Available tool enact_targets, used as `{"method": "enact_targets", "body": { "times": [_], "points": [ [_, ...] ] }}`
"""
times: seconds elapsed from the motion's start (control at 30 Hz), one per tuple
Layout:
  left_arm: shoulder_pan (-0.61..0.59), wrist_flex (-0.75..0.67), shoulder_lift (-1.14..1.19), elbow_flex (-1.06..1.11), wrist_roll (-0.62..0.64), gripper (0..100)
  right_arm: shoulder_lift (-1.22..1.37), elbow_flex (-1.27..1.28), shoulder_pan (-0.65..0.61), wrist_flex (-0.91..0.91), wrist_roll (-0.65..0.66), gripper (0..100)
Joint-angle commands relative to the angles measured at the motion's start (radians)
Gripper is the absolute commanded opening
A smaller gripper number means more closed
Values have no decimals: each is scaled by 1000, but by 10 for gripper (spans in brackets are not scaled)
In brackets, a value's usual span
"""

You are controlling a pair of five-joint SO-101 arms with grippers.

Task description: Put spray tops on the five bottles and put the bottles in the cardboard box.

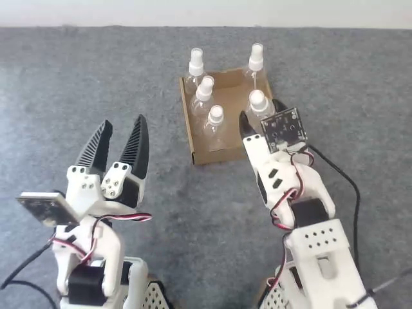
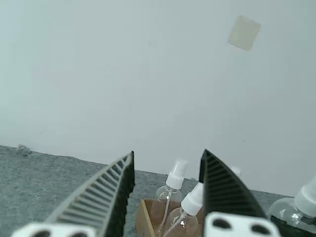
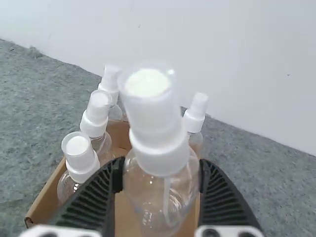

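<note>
Your right hand [image 3: 160, 170] is clamped round the last capped bottle [image 3: 150, 123] over the right side of the box [image 1: 187, 122], probably to seat it beside the four other bottles [image 1: 215, 120]; your left hand [image 1: 123, 129] hangs spread open above the bench [image 1: 64, 84], well apart.

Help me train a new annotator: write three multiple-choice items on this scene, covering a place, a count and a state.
1. Where is the right gripper? A at the cardboard box, around a bottle; B far left of the box; C behind the box.
2. How many bottles wear spray tops? A three; B four; C five.
3. The left gripper is: A open, empty; B shut on a bottle; C shut on a spray top.
Answers: 1 A, its fingers flank the bottle; 2 C, five white tops show; 3 A, it gapes with nothing inside.
</note>
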Motion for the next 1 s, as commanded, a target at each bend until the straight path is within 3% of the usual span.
{"method": "enact_targets", "body": {
  "times": [0.0,0.27,0.53,0.97],
  "points": [
    [-6,-28,-17,-8,6,198,47,-69,13,-77,2,90],
    [-6,-26,-17,-8,6,198,216,-69,18,-216,0,91],
    [-3,-26,-15,-7,6,198,377,-71,82,-389,-130,91],
    [-2,-25,-15,-5,5,198,559,-94,82,-470,-138,91]
  ]
}}
